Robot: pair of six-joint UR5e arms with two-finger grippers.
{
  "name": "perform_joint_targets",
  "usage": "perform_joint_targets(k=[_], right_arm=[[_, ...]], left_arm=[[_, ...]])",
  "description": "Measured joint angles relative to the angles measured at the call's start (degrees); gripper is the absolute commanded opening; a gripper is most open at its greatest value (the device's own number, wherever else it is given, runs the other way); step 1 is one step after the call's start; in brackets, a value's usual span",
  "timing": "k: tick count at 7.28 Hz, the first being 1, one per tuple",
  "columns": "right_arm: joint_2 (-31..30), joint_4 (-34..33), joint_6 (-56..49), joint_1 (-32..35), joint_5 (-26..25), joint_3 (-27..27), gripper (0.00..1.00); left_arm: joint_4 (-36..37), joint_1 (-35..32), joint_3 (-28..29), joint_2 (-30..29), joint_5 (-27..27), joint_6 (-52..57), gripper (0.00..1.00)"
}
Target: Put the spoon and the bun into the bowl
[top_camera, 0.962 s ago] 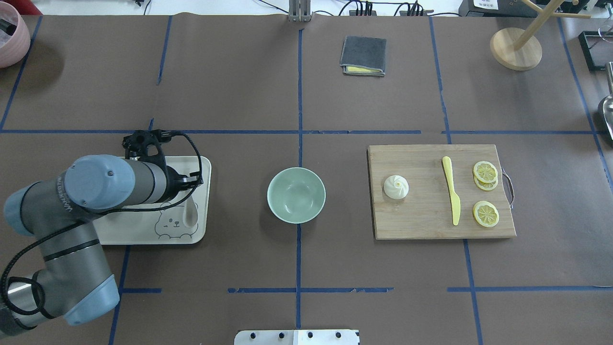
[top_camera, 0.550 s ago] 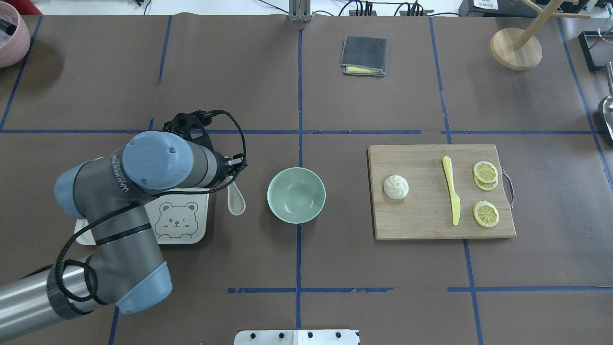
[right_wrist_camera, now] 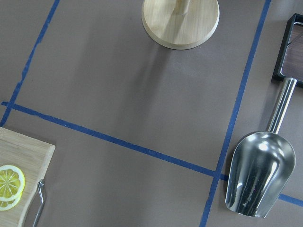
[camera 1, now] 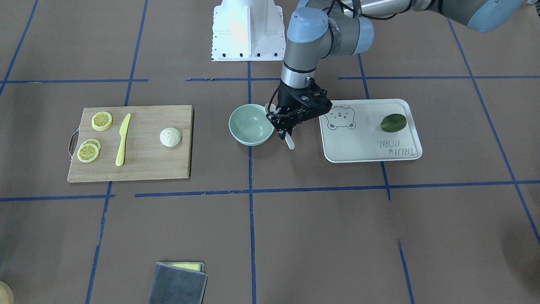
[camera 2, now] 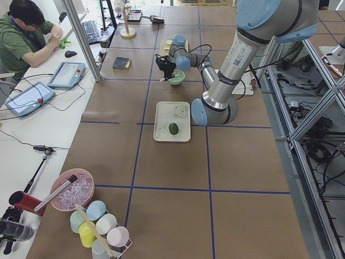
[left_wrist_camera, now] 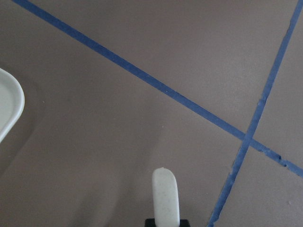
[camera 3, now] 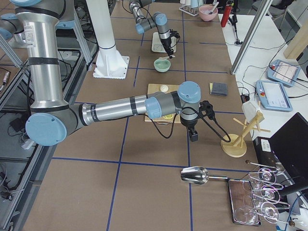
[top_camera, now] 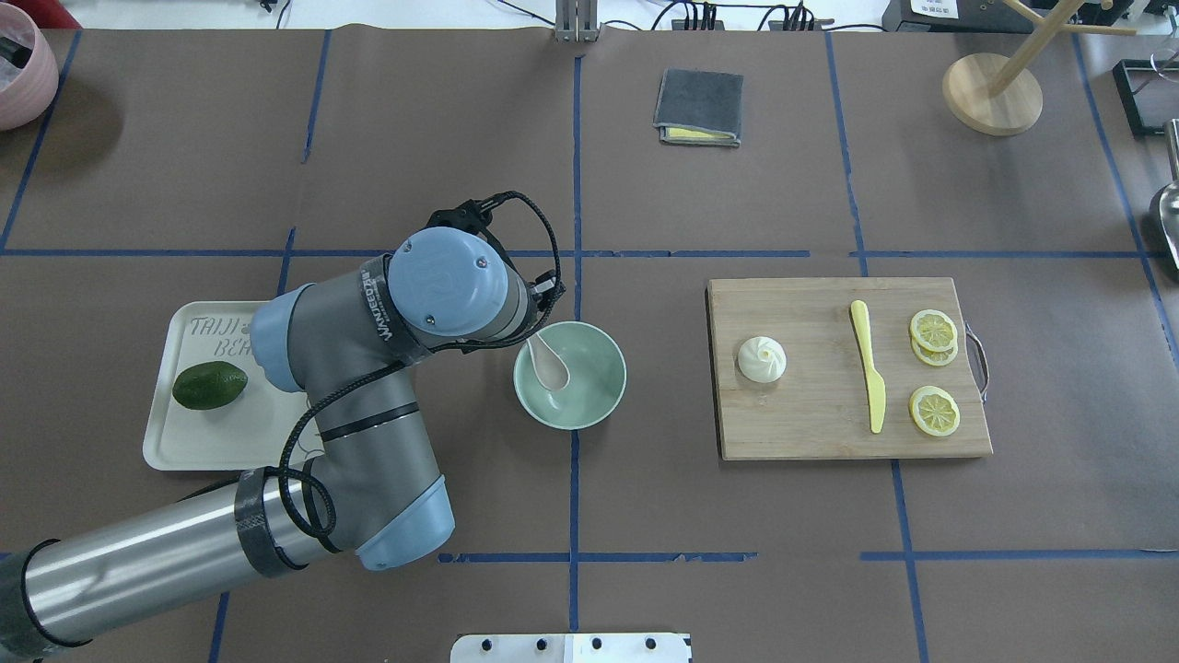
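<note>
From overhead the left gripper (camera 1: 284,130) is hidden under its own wrist, and so is the handle of the spoon (top_camera: 551,364); only the scoop shows, against the bowl (top_camera: 599,410). The left wrist camera crops the spoon the other way (handle tip in frame, scoop lost below the bottom edge) and cuts the tray (left_wrist_camera: 8,106) to one corner. Overhead, the left arm (top_camera: 368,331) covers the tray's bear drawing (camera 1: 341,118). The right gripper (camera 3: 193,134) appears only in the right side view, too small to tell how its jaws stand

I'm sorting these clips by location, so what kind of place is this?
Probably a robotics lab: a robot arm over a table gridded with blue tape, and an operator beside touchscreen pendants.
</note>
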Motion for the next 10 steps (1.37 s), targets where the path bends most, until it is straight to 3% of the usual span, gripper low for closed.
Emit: perform_joint_targets(k=[1, 4, 6, 8, 10], right_arm=[[0.0, 0.0, 0.0, 0.0, 0.1, -0.1, 1.0], [0.1, 0.0, -0.1, 0.0, 0.2, -0.3, 1.0], [0.4, 0.0, -0.1, 0.0, 0.2, 0.3, 1.0], [1.0, 0.1, 0.0, -0.6, 0.4, 1.2, 1.0], [2.4, 0.2, 3.6, -4.6, 0.7, 4.6, 1.0]], left_arm=[[-0.1, 0.5, 0.3, -0.4, 0.3, 0.8, 1.0], [-0.1, 0.8, -1.1, 0.8, 0.4, 10.7, 1.0], [0.2, -1.3, -8.0, 5.9, -0.3, 25.3, 1.0], [0.3, -9.7, -12.9, 11.8, -6.2, 46.9, 1.0], [0.3, -23.8, -13.3, 18.0, -15.4, 74.4, 1.0]])
